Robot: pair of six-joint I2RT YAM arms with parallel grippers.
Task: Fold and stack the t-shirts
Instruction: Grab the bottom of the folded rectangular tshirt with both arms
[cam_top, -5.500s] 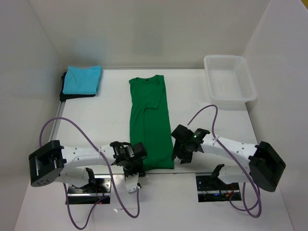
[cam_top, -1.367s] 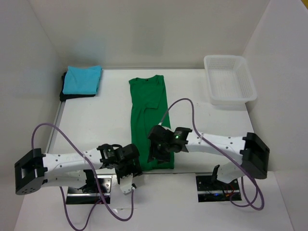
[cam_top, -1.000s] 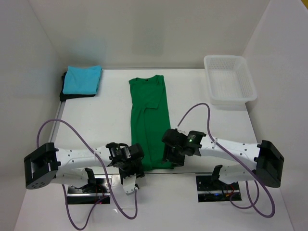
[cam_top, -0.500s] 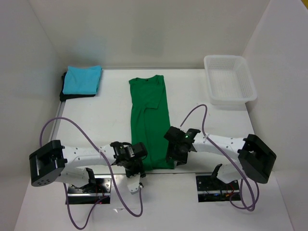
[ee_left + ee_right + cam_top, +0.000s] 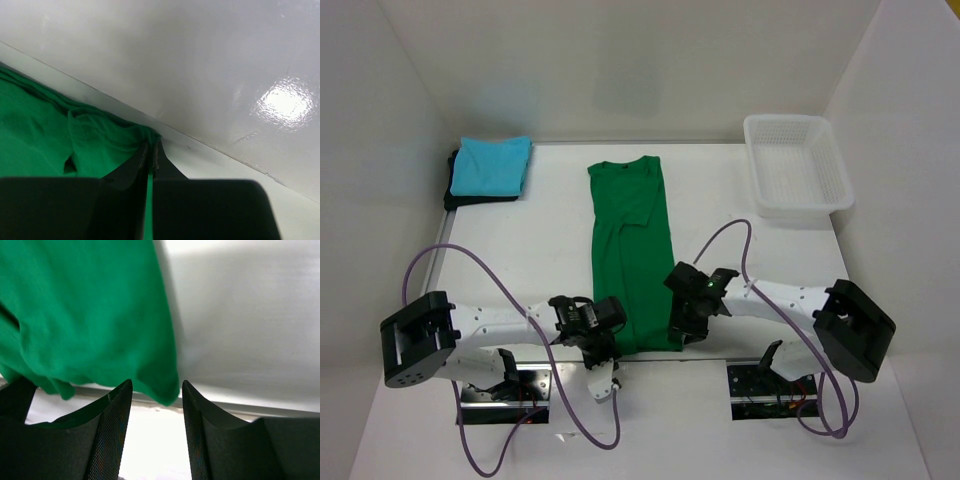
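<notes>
Green t-shirt (image 5: 632, 250) is laid out as a long narrow strip down the middle of the table (image 5: 520, 250), collar at the far end, hem at the near edge by the arm bases. It hasn't budged over the last few seconds.

What's new is the grip. The left gripper (image 5: 151, 150) was gaping a second ago and has now snapped together on the near-left hem corner. In the left wrist view the two fingers are pressed tight, with a sliver of green caught between them and cloth bunched right at the tips. The right gripper (image 5: 156, 384) has slid off the middle of the shirt and back to the near-right corner. Its fingers are apart, one on either side of that corner, with the cloth tip poking between them, not clamped on anything yet.

So I'd say one corner's secured and the other's lined up. My guess is the right needs to close before both can lift the hem and carry it toward the collar for the crosswise fold. If only the left pulls, the strip will probably skew.

The turquoise t-shirt (image 5: 492, 165) is already folded on top of the black t-shirt (image 5: 453, 190) at the far left, so green looks like the last one. The white basket (image 5: 798, 165) sits far right, well apart.
</notes>
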